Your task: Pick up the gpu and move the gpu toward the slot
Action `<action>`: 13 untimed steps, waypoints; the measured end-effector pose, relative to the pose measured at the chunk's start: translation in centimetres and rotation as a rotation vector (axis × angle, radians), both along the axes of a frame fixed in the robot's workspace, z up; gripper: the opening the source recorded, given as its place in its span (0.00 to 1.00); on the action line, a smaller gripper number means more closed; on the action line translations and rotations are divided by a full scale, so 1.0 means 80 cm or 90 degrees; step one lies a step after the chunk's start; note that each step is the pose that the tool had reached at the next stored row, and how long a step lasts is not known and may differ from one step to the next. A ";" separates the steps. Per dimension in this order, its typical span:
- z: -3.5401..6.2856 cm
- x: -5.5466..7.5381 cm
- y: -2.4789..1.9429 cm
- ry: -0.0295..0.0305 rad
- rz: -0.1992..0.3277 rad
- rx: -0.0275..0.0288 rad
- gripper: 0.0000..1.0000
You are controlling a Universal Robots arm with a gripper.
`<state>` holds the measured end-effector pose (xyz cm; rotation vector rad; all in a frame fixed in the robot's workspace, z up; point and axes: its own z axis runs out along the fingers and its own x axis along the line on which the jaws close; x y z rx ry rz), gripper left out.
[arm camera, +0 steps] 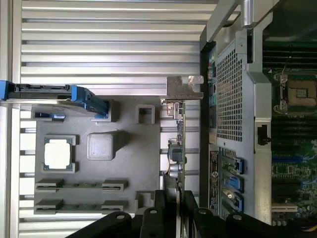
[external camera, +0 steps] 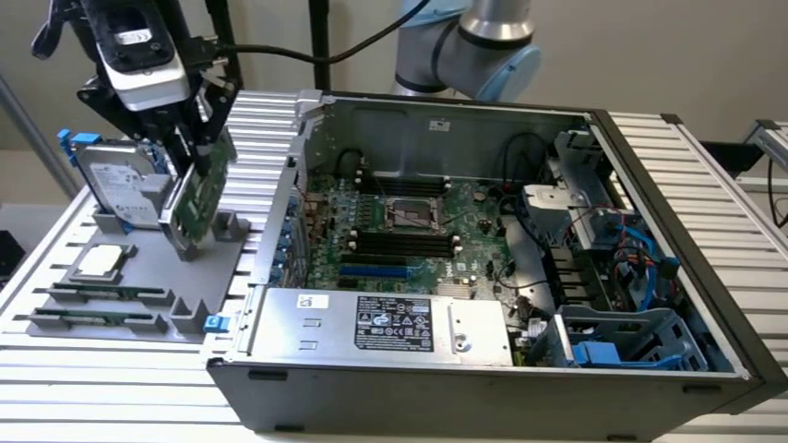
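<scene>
The black gripper (external camera: 197, 138) hangs over the exterior view's left side of the ribbed aluminium bench (external camera: 124, 397). Its fingers (arm camera: 159, 218) are clenched on the gpu (external camera: 197, 194), a thin flat green circuit-board card with a silver metal bracket (arm camera: 184, 88) at one end. The card stands on edge and slightly tilted. It sits at the edge of the grey moulded parts tray (arm camera: 133, 158), beside the open dark-grey computer case (external camera: 689, 369), and seems clear of the small grey holders (arm camera: 143, 114) on the tray. Whether its lower end touches the tray I cannot tell.

Also on the tray are a silver hard drive with blue rails (external camera: 117, 185), a square silver processor (arm camera: 58, 153) and two narrow dark memory sticks (external camera: 99, 295). None of them touches the card.

I judge the pick to be made and the carry toward the slot (external camera: 376, 272) barely begun. The slot is probably the blue one on the green motherboard (external camera: 419, 231), well apart from the card.

To do this step well:
- The grip should stay firm on the board's edge, with no pressure on its components.
- The card should ride high enough to pass over the case's side wall (external camera: 295, 175).
- The card should stay upright, with its bracket turned toward the perforated rear panel (arm camera: 228, 94).
- The path should avoid the black cables (external camera: 523, 198) near the drive bays.
</scene>
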<state>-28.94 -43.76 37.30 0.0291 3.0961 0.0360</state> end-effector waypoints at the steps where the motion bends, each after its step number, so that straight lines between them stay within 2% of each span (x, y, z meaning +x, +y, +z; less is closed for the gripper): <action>1: 0.005 0.004 -0.0002 0.0006 0.000 0.0011 0.26; 13: 0.063 0.056 -0.0030 0.0092 0.000 0.0147 0.26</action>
